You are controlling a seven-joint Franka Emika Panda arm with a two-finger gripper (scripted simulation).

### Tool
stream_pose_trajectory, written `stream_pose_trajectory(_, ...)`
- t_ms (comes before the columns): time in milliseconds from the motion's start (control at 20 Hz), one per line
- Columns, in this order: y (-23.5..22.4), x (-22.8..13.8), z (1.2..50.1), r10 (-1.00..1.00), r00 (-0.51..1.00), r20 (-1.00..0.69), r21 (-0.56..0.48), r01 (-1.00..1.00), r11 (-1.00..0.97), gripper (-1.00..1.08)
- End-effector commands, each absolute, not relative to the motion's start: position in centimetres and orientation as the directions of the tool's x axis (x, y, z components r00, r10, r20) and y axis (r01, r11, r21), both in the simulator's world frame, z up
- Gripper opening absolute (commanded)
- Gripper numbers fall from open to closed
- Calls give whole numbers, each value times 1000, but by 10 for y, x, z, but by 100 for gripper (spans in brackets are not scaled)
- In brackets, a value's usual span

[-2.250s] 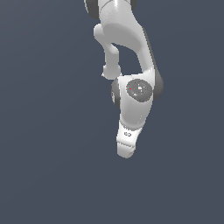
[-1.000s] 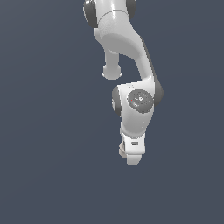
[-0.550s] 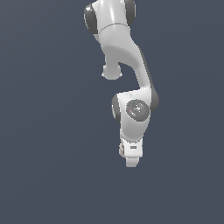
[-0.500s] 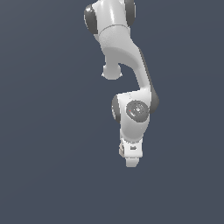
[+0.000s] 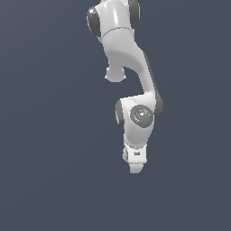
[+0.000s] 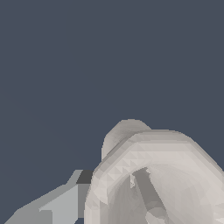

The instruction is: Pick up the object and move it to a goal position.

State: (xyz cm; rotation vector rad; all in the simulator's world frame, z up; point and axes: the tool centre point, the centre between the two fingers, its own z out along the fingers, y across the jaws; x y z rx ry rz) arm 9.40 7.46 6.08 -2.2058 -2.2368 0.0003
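The object [image 6: 144, 148], an off-white cup-like piece with a wide hollow rim, fills the lower part of the wrist view, very close to the camera. My gripper [image 6: 112, 176] straddles its wall. One grey finger [image 6: 65, 201] lies against the outside of the rim, and the other finger [image 6: 146, 192] reaches down inside the hollow. Both look pressed to the wall. In the exterior view the white arm hangs straight down with the hand [image 5: 135, 155] at its lower end. The object is mostly hidden behind that hand there.
Only a plain dark blue-grey background [image 5: 45, 135] surrounds the arm in both views. No other objects, edges or containers show.
The hand has swung from a tilt to pointing straight down and sits slightly lower. Over the last half second it has barely moved.
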Motion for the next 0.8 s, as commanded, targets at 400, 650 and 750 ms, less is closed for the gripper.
stream_pose_trajectory(400,75,94,64,1000,-19,0,1,1000,19,-100)
stream_pose_trajectory(650,81,96,87,999,-53,2,9,999,53,-100)
stream_pose_trajectory(750,85,97,102,997,-75,3,14,997,75,-100)
